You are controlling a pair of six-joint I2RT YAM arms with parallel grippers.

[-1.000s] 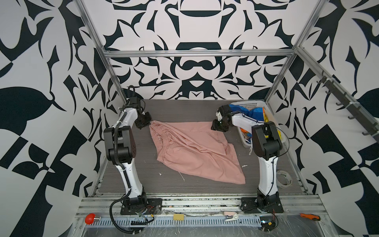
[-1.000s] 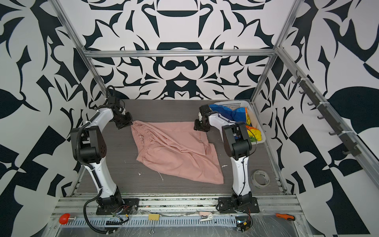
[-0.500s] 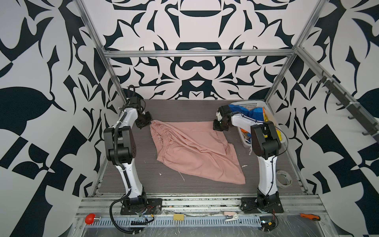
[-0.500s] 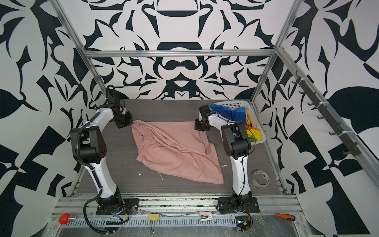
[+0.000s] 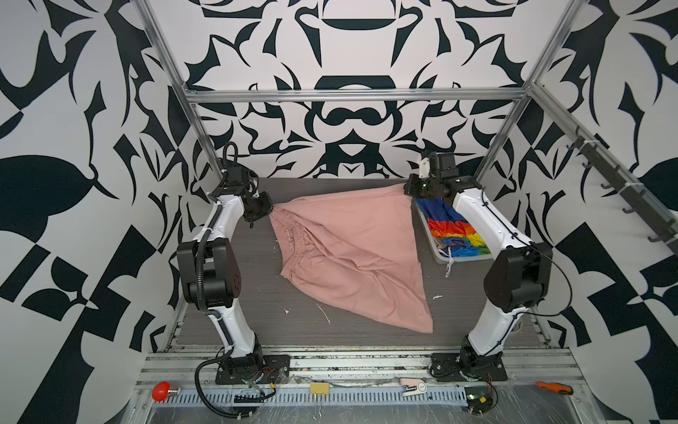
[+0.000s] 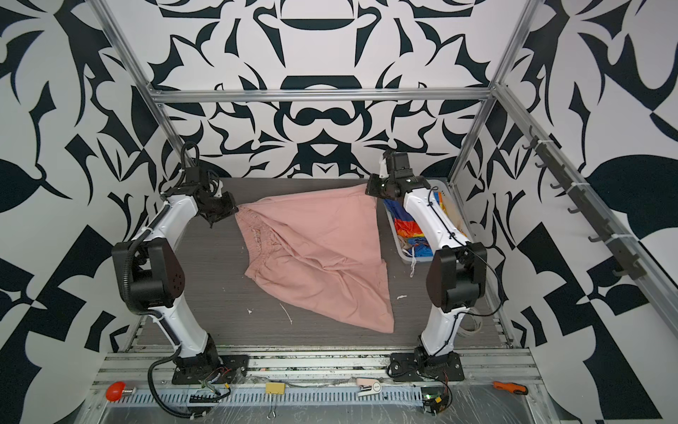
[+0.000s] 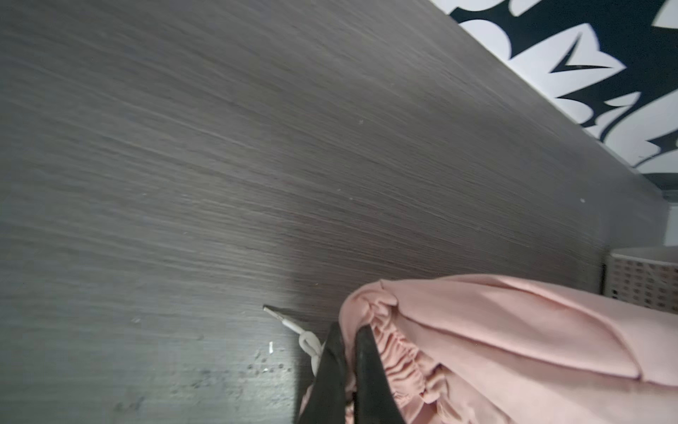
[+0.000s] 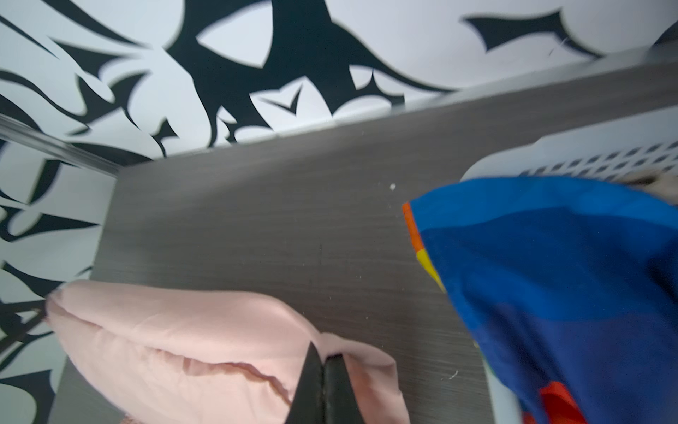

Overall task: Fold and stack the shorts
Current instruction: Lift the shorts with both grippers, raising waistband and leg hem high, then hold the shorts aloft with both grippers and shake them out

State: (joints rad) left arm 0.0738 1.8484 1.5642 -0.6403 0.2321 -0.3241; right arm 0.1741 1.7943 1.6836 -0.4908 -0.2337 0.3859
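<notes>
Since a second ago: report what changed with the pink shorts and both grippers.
The right gripper closed on the far right corner of the pink shorts and lifted it up and back, drawing the far edge of the cloth taut. The left gripper stayed shut on the waistband corner. The near leg still lies flat, and the rainbow shorts stayed in the basket.

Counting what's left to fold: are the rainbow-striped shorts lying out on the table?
No, in a top view the rainbow-striped shorts lie bunched in the white basket.
</notes>
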